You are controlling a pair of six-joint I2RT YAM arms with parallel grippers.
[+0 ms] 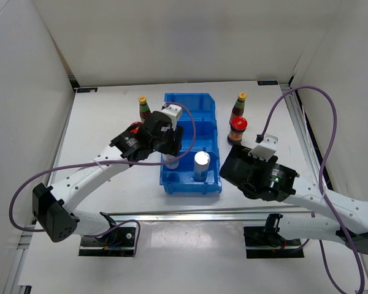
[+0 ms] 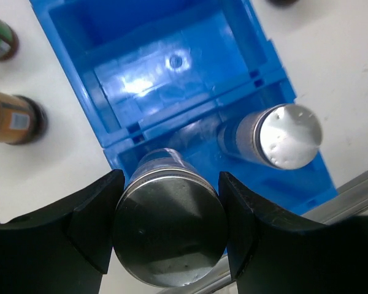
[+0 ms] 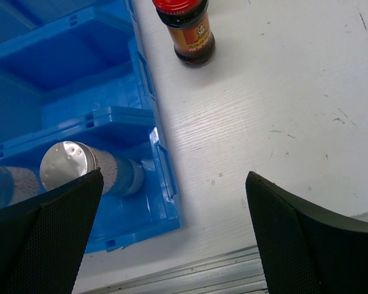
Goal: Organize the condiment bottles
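My left gripper is shut on a white bottle with a silver cap, held upright in the near left part of the blue bin. The second silver-capped bottle stands beside it in the same near compartment and also shows in the right wrist view. My right gripper is open and empty over the table, just right of the bin's near corner. A red-lidded jar and a yellow-capped bottle stand right of the bin. Another yellow-capped bottle stands left of it. A second red lid peeks out behind my left arm.
The bin's far compartment holds nothing. A metal rail runs along the table's near edge. White walls enclose the table on three sides. A purple cable loops over the right side.
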